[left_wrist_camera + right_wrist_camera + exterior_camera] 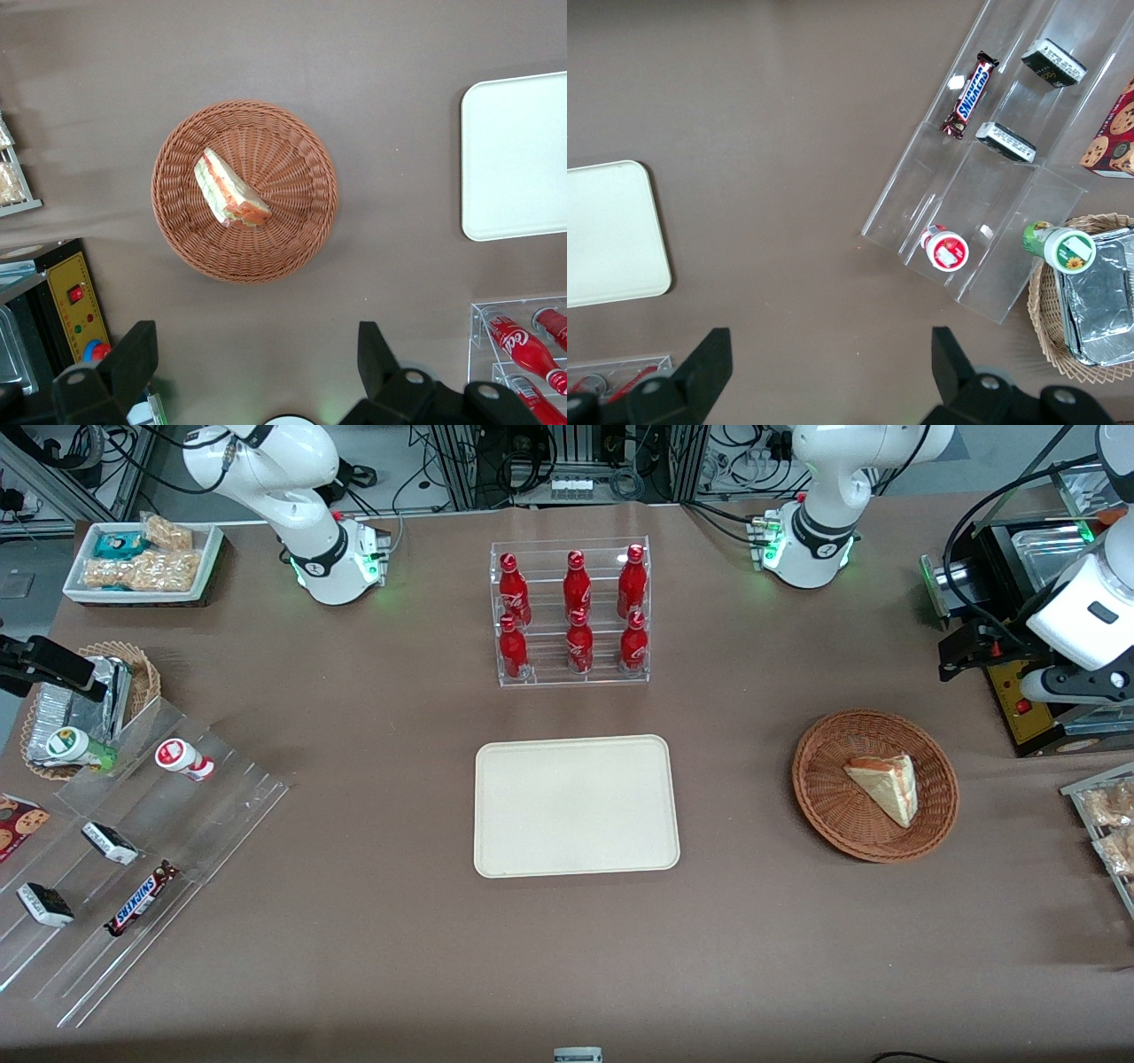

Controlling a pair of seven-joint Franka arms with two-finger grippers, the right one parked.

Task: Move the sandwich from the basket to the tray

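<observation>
The sandwich (886,784) (230,190), a pale wedge with red and green filling along its cut edge, lies in the round reddish-brown wicker basket (824,815) (301,239). The cream tray (576,806) (518,155) (607,235) lies flat and bare at mid-table, beside the basket toward the parked arm's end. My gripper (961,657) (257,341) hangs high above the table, farther from the front camera than the basket and well apart from it. It is open wide, with only the brown tablecloth showing between its black fingers (137,350).
A clear rack of red cola bottles (571,615) (523,341) stands farther from the front camera than the tray. A black machine with a yellow panel (1028,700) (75,305) sits close by my gripper. A snack bin (1107,824) lies at the working arm's end; acrylic shelves (133,841) at the parked arm's.
</observation>
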